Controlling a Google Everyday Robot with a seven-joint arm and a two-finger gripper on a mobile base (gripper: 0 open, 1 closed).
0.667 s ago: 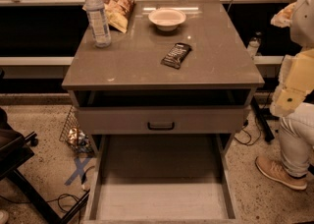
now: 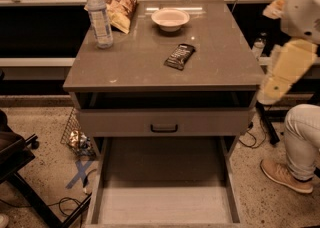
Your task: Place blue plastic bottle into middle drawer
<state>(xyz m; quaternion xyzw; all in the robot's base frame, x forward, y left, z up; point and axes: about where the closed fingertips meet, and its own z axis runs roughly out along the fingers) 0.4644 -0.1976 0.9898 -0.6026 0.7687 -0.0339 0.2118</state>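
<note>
The blue plastic bottle (image 2: 99, 16) stands upright near the back left corner of the grey-brown cabinet top (image 2: 145, 64), with its white cap on. Its label is too blurred to read. Just behind it, to the right, a crinkled chip bag (image 2: 120, 4) lies on the top, and the bottle covers part of the bag's left edge. A small pale bowl (image 2: 170, 19) sits toward the back middle, and a dark snack bar wrapper (image 2: 179, 55) lies flat near the centre, well apart from the bottle.

Below the top is a dark open slot, then a drawer front with a black handle (image 2: 164, 128). Under that, the middle drawer (image 2: 165, 203) is pulled out toward the camera. Its pale floor is bare, and its front is cut off by the lower edge of the view.

The gripper (image 2: 278, 78) hangs at the right edge, beside the cabinet's right side and well away from the bottle. It shows only as a pale, blurred cream shape, so I cannot tell whether it is open or closed, and it holds nothing that can be seen. Much of the arm above it runs out of view.

A person's trouser leg (image 2: 302, 137) and shoe (image 2: 284, 174) show at lower right. A wire basket (image 2: 75, 133) stands on the floor at left.
</note>
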